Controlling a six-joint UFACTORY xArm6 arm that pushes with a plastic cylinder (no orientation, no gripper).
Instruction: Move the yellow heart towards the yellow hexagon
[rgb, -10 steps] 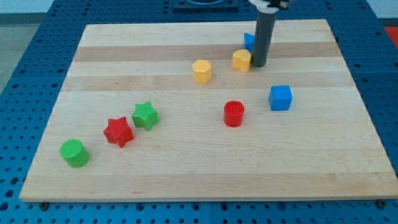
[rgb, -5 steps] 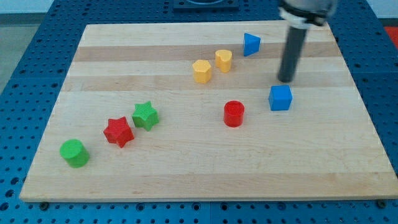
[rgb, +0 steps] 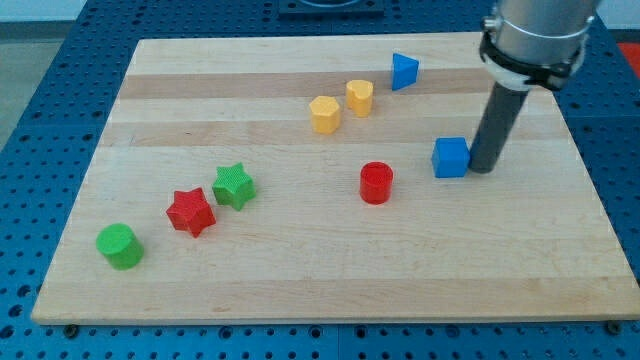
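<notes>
Wooden board (rgb: 300, 270) | small yellow heart block (rgb: 360, 97) just right of yellow hexagon block (rgb: 324, 114), nearly touching; we judge task near done | our tip (rgb: 482, 167) far off, beside blue cube (rgb: 450, 157); no pincer fitted

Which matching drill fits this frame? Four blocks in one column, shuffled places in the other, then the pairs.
Blocks:
1. yellow heart
2. blue cube
3. green cylinder
4. red star

Places:
A. nearest the view's bottom-left corner
B. just right of the yellow hexagon
C. just left of my tip
D. beside the green star, lower left

Pairs: 1-B, 2-C, 3-A, 4-D
</notes>
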